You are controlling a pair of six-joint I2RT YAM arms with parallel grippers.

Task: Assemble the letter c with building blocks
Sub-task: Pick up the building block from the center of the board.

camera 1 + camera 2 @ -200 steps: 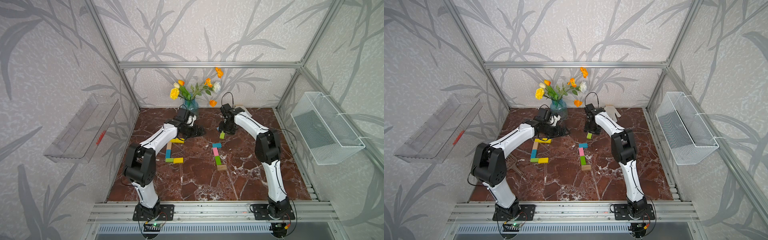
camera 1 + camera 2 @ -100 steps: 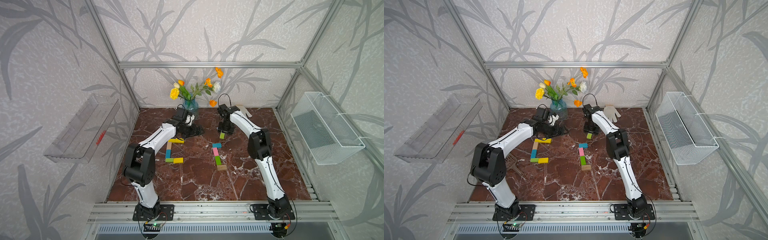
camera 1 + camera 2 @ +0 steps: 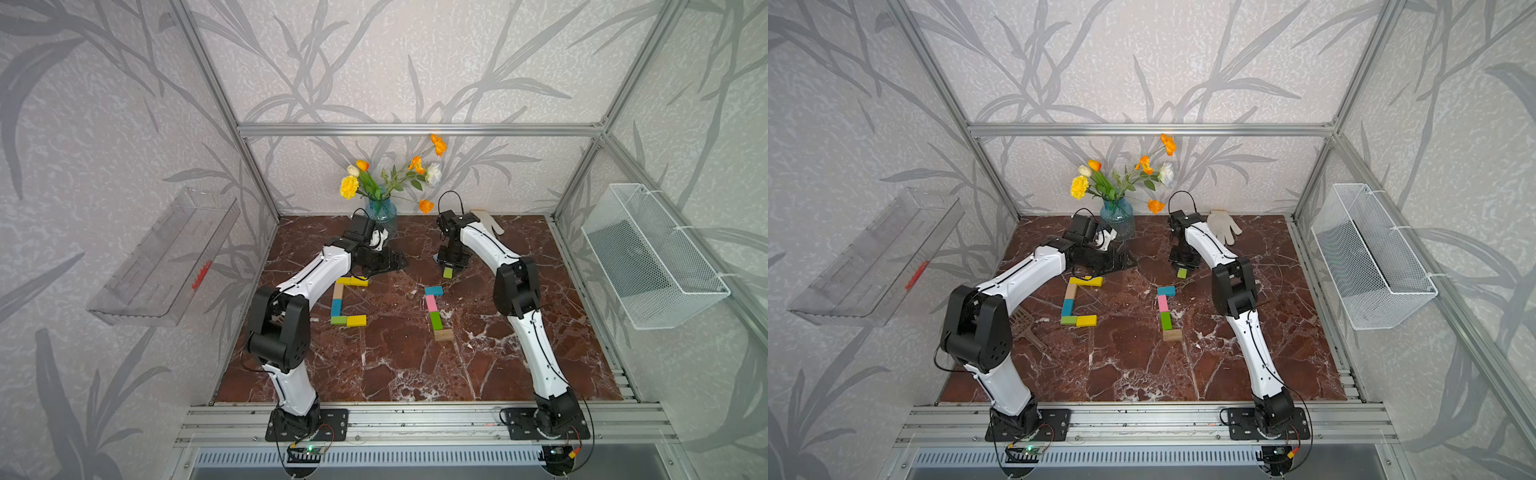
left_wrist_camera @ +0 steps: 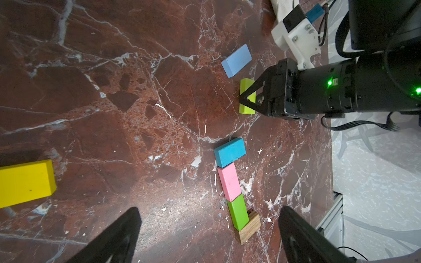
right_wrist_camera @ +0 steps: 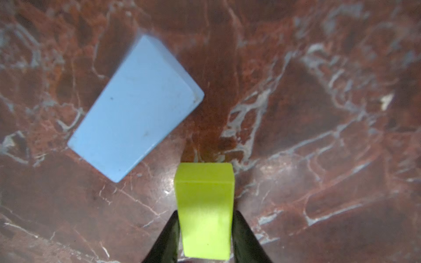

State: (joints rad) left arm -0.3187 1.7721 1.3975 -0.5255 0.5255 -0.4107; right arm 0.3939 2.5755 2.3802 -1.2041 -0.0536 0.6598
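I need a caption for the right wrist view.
Right gripper pinches a lime-green wooden block beside a light-blue wooden block.

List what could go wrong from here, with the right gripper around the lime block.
1. The right gripper pinches only the lime block's narrow sides, so the block may twist or slip when lifted.
2. The light blue block lies close beside it, and a sideways swing could knock it.
3. Setting the lime block down by the teal block could push that and the pink block out of line.
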